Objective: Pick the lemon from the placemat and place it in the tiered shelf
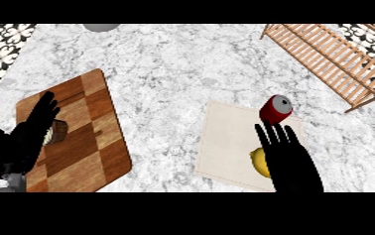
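A yellow lemon [258, 162] lies on the pale beige placemat [223, 149] at the lower right, mostly hidden under my right hand [291, 162]. That hand hovers over it with fingers straight, open, pointing up the view. A red can [275, 109] stands at the placemat's far edge, just beyond the fingertips. The wooden slatted tiered shelf [330, 55] sits at the upper right of the counter. My left hand [31, 130] rests open at the left edge, fingers up, over the checkered board.
A checkered wooden cutting board [92, 135] lies at the left with a small round brown object [57, 131] on it, partly behind my left hand. A grey round item [101, 27] peeks in at the counter's top edge.
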